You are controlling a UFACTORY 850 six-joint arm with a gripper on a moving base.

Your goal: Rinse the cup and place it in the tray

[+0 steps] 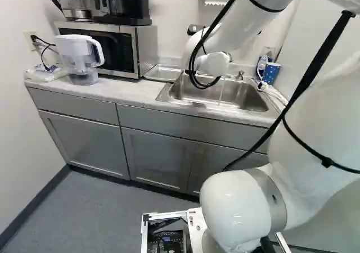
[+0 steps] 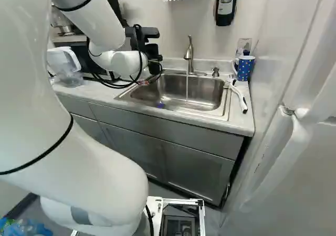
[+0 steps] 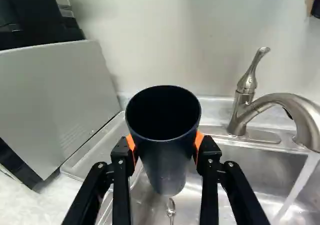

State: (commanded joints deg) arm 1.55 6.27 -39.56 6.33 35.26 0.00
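Sink (image 3: 250, 171) below, cup (image 3: 165, 157) in end effector (image 2: 153, 51)

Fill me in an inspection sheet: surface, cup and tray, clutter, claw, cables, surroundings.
Surface: pale counter; tap running into the sink.
Cup: dark, mouth open, away from the stream.
Tray: beside the sink.
Clutter: spoon in sink; pitcher and spotted mug on counter.
Claw: shut on the cup.
Cables: black, looping along the arm; snags, nothing seen.
Surroundings: microwave beyond the tray.
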